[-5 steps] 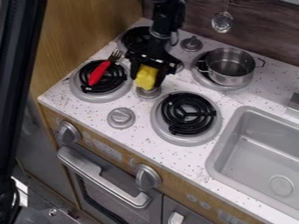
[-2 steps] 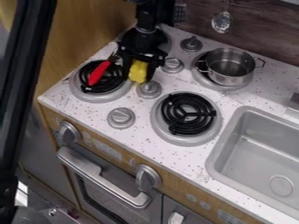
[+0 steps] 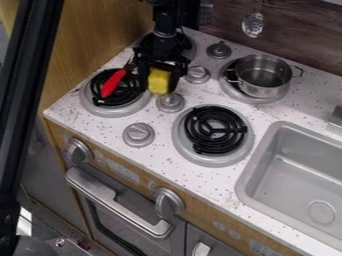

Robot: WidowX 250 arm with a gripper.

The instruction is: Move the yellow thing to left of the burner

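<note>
1. Camera view, the hold: the black gripper (image 3: 159, 88) hangs above and left of the frame's centre, its fingers closed on the yellow thing (image 3: 159, 81), one on each side. The picking-up part of the job therefore looks done.

2. Camera view, where the yellow thing is: it sits between the fingers in the upper left part of the frame, just above the small grey knob (image 3: 170, 102) and just right of the left-hand burner (image 3: 127, 96), which has a red-handled fork (image 3: 113, 83) lying on it. I cannot tell whether its underside touches the white counter (image 3: 167, 161) or hangs a little over it.

3. Camera view, the goal: the task does not say which burner is meant. If it is the central burner (image 3: 215, 131), the yellow thing is already up and to the left of it, so most of the sideways carrying is probably done. If it is the left-hand burner, the thing is on the wrong side, and the carry across is still to do.

4. Camera view, what is left: the release, at least, is not yet done. With the central burner as the target, I judge that a short lowering, perhaps a small shift clear of the knob, then opening the fingers and lifting away would finish the task.
</note>
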